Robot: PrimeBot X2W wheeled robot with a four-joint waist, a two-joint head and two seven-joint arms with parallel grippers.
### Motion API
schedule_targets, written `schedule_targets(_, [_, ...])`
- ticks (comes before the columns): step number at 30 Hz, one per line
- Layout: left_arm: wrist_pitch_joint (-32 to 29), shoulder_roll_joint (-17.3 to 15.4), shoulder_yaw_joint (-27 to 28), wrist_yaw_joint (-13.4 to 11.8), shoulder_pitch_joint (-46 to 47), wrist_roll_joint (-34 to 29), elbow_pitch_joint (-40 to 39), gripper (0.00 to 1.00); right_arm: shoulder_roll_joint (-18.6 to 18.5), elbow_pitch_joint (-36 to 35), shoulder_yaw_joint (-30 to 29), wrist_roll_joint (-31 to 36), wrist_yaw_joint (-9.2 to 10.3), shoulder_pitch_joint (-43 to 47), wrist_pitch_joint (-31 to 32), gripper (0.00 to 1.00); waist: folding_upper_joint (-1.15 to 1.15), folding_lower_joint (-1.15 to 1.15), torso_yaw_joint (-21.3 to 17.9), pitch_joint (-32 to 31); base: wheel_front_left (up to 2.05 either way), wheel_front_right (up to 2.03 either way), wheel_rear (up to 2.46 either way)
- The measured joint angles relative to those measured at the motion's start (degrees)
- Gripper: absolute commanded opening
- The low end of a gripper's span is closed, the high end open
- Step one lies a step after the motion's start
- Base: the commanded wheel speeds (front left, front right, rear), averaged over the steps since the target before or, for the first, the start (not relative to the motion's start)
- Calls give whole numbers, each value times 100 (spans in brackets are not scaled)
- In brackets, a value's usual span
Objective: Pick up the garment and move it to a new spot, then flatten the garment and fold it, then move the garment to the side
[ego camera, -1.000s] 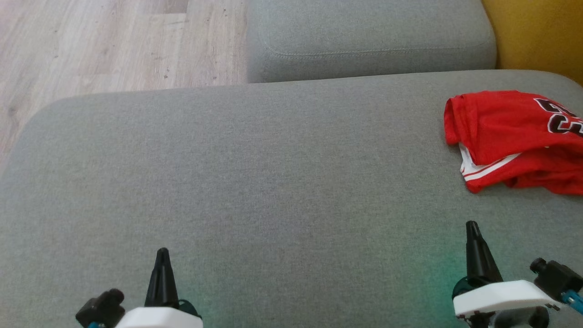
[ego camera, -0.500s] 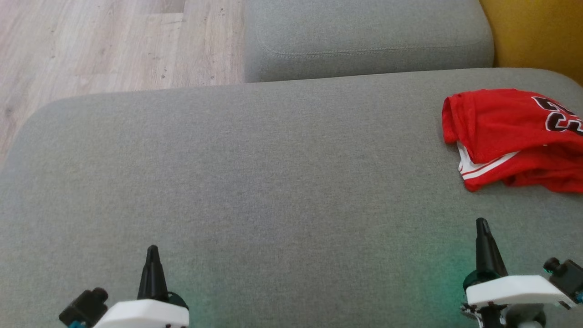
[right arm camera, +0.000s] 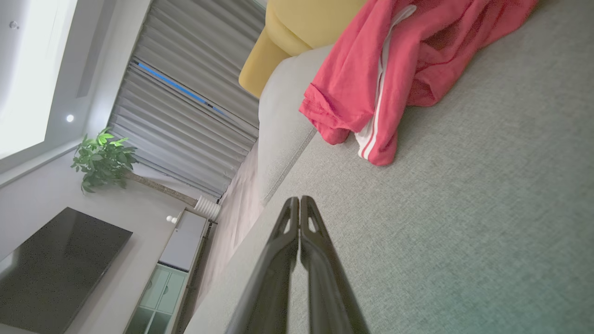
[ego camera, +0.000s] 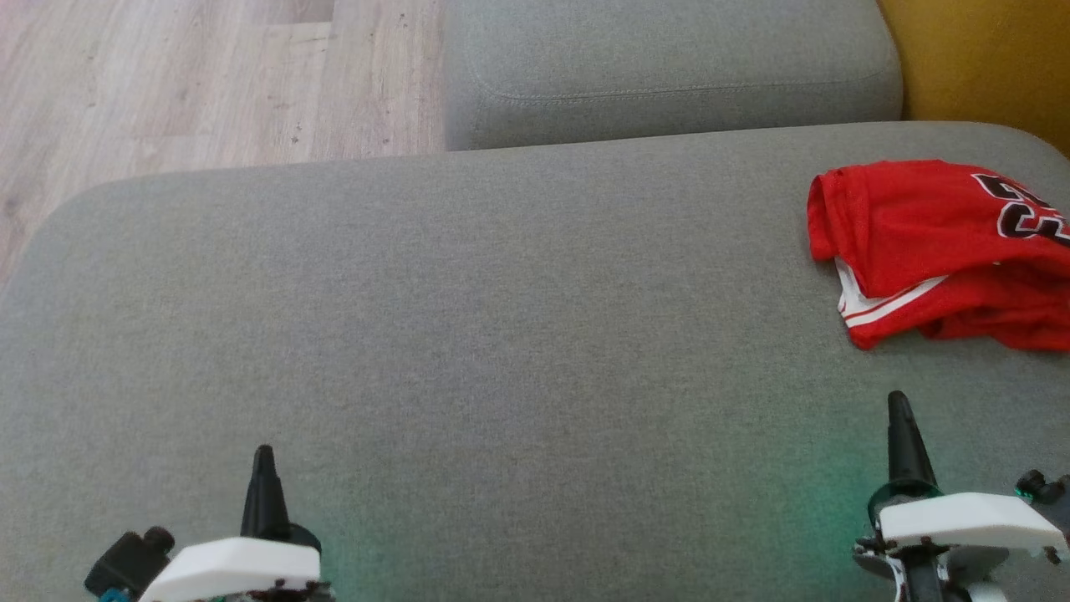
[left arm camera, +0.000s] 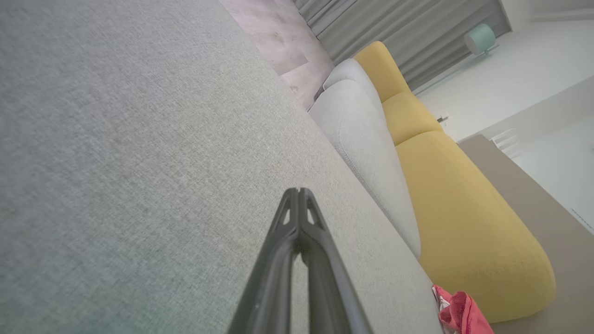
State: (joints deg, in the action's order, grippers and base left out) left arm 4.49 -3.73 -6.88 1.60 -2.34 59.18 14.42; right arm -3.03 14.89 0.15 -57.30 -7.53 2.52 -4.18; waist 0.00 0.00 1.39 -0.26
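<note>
Two grippers hang over the grey seat cushion (ego camera: pixel 501 334), both with jaws clenched tip to tip. The left gripper (ego camera: pixel 264 456) is at the cushion's near left, the right gripper (ego camera: pixel 899 403) at its near right. The garment (ego camera: pixel 919 226), a bright red jersey, lies bunched on the cushion's far right part, beyond the right gripper and apart from it. From the head, a black, white-outlined number shows on its top layer, and wooden floor (ego camera: pixel 209 75) lies past the cushion's far left edge. The right wrist view brings out the garment's white, red-striped panel and, beyond the cushion, a grey curtain (right arm camera: pixel 185 93), a plant (right arm camera: pixel 102 160) and a dark television (right arm camera: pixel 55 260). The left wrist view catches a yellow sofa (left arm camera: pixel 464 208) behind the cushion, a corner of the garment beside it.
</note>
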Motion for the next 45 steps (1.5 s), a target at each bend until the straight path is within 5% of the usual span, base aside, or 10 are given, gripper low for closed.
schedule_targets(45, [-797,2,790,493,468,3083,98,0,-22,70,-493,-3206,0,-511,775,0,0,-1,-125,40,0,0,0])
